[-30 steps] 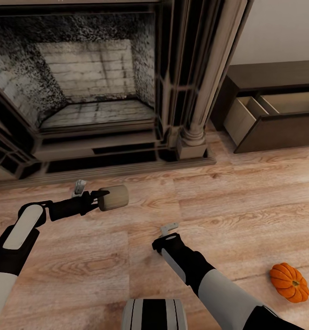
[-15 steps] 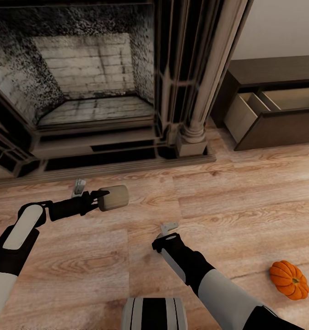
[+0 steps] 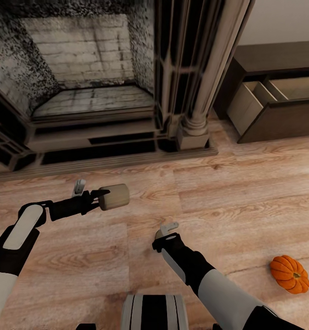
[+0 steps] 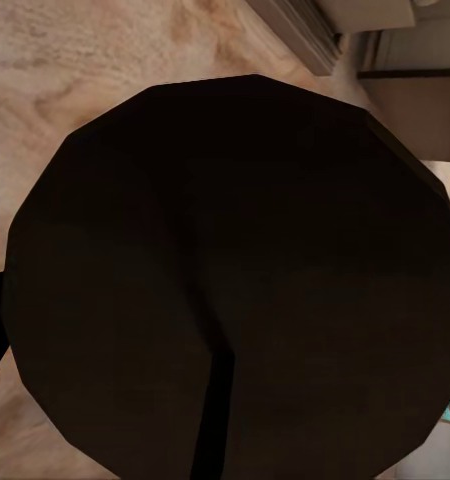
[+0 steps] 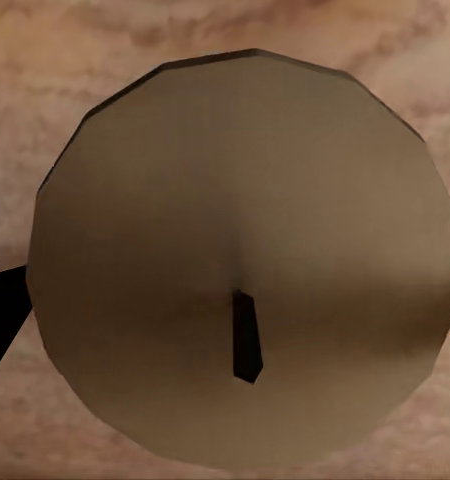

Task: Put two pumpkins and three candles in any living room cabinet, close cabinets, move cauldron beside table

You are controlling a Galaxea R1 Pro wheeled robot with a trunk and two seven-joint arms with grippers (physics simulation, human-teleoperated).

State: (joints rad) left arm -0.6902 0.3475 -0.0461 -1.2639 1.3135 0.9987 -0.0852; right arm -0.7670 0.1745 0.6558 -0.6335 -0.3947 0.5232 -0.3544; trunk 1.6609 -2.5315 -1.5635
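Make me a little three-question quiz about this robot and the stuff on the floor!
1. True or false: the drawer of the cabinet is open.
2. What does the left hand hold? A) pumpkin B) candle C) nothing
3. Fill in: the pumpkin lies on the ____.

Key: 1 true, its pale inside shows. 2 B, the candle sticks out from the left hand, above the floor. 3 floor, beside the right arm.
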